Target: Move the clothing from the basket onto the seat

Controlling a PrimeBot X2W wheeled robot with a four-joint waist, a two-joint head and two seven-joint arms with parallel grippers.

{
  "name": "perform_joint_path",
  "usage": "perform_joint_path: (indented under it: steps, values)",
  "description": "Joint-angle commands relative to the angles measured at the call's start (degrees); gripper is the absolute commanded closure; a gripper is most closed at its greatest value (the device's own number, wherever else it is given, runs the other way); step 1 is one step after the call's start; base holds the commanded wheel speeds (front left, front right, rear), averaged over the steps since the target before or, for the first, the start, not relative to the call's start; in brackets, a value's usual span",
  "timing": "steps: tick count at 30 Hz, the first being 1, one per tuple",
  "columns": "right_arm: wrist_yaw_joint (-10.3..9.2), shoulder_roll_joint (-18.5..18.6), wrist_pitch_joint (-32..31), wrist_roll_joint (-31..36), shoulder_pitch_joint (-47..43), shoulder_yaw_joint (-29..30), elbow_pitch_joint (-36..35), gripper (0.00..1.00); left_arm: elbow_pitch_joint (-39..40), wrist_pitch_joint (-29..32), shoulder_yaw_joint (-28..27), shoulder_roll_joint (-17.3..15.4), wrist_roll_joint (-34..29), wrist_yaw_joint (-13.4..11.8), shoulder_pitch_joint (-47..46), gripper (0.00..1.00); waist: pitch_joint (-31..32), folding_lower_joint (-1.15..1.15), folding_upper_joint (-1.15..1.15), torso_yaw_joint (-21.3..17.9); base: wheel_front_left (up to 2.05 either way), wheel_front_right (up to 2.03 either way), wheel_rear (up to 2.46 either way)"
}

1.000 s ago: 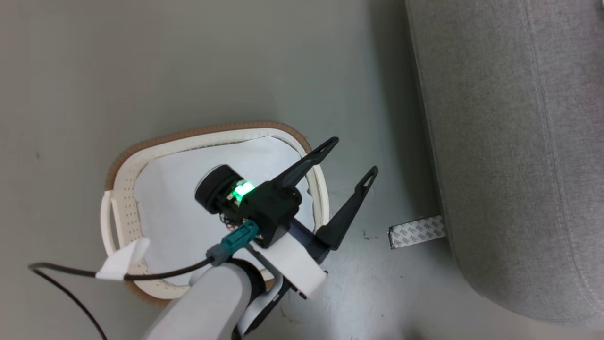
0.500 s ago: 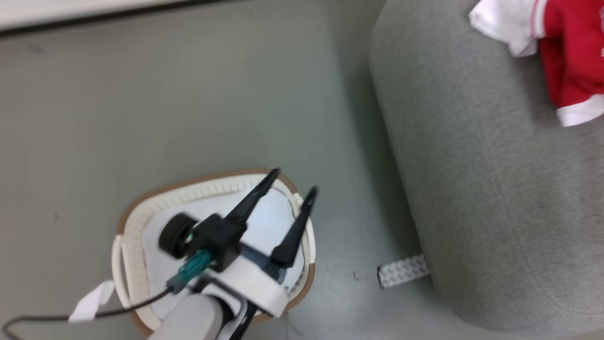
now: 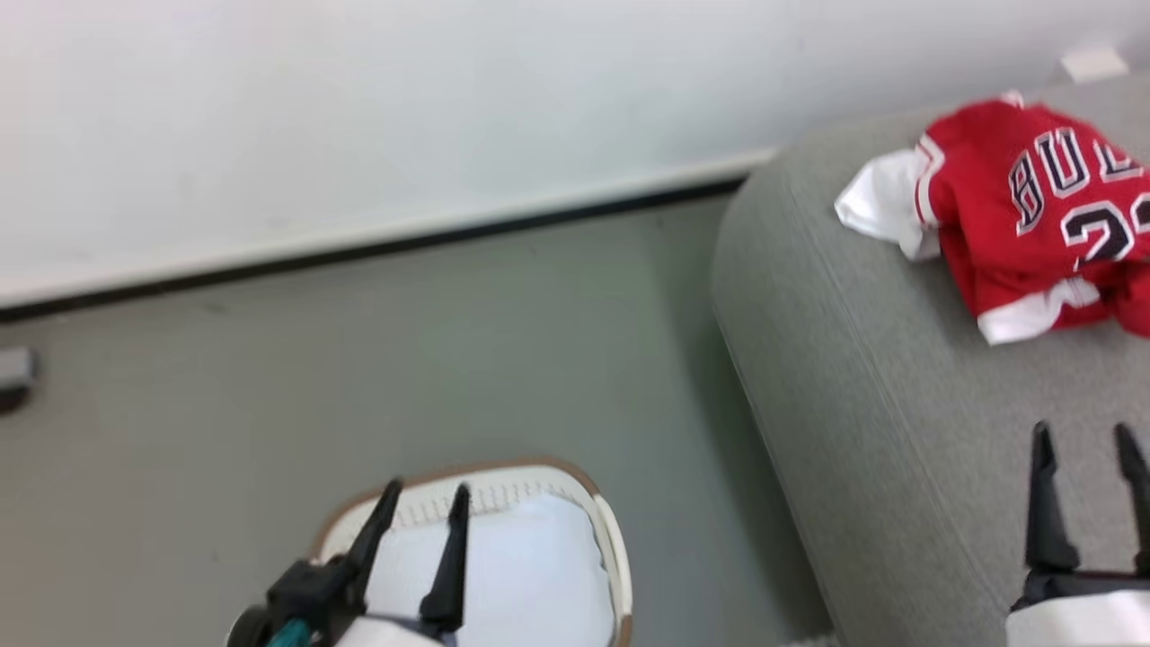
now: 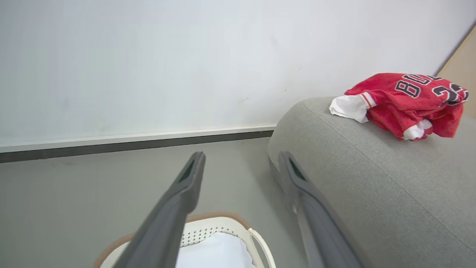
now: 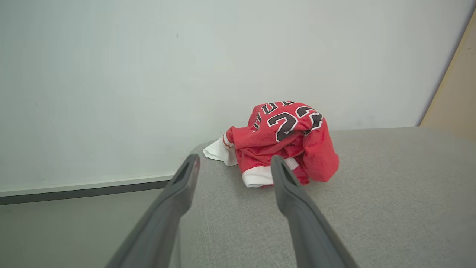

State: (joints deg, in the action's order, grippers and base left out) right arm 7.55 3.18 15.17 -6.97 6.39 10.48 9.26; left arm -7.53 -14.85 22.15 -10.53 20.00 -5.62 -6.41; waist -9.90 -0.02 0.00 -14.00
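Note:
Red clothing [image 3: 1024,216] with white sleeves and dark lettering lies bunched on the grey seat [image 3: 898,431], near its far end; it also shows as the clothing [image 4: 405,104] and the clothing [image 5: 286,143] in the wrist views. The white basket [image 3: 615,566] with a tan rim stands on the floor left of the seat and holds a pale pad [image 3: 521,584]. My left gripper [image 3: 428,492] hangs open over the basket [image 4: 256,238], nothing between its fingers. My right gripper [image 3: 1083,433] is open above the seat [image 5: 390,208], short of the clothing.
A white wall [image 3: 359,117] with a dark baseboard [image 3: 377,252] runs behind the grey floor [image 3: 359,377]. A small dark object [image 3: 13,377] sits at the floor's left edge. A tan panel [image 5: 455,93] stands at the right beyond the seat.
The head camera has tilted up, bringing the wall and the clothing on the seat into view. My left gripper sits lower in the picture, and my right gripper has come in at the lower right.

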Motion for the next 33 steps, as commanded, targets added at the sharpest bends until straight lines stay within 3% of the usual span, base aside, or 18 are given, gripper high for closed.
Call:
perform_joint_path:
  steps: [1,8,15,31,32,33]
  values:
    - [-0.13,0.1,0.0,-0.1,-1.6,-0.8,-0.6,0.00,-0.3,-0.3,-1.1,0.1,0.7,-0.4,2.1,0.00,5.3,0.02,0.00,3.6,0.00,0.00,0.00]
    - [-0.13,-0.2,0.0,-2.1,-6.7,-5.8,-0.7,0.00,1.2,-0.3,-7.3,1.1,-1.4,0.2,8.3,0.00,9.3,0.02,0.00,7.2,0.00,0.00,0.00]
    - [-0.13,-0.2,0.0,-3.5,-8.5,-8.9,1.6,0.00,1.2,-0.3,-12.1,2.4,-3.8,1.3,12.5,0.00,11.1,0.02,0.00,8.0,0.00,0.00,0.00]
    - [-0.13,-0.2,0.0,-3.7,-7.5,-12.3,5.9,0.00,-0.1,-0.3,-16.2,5.3,-7.1,3.9,14.7,0.00,12.8,0.02,0.00,11.2,0.00,0.00,0.00]
    - [0.00,-0.4,0.0,-3.5,-7.7,-12.4,5.8,1.00,-0.1,-0.3,-16.0,5.4,-6.4,3.9,14.0,1.00,12.8,0.02,0.00,11.1,0.00,0.00,0.00]
    - [0.01,-0.4,0.0,-3.6,-7.8,-12.5,6.0,1.00,-0.5,-0.3,-16.0,5.5,-6.5,3.9,14.0,1.00,12.8,0.02,0.00,11.2,0.00,0.00,0.00]
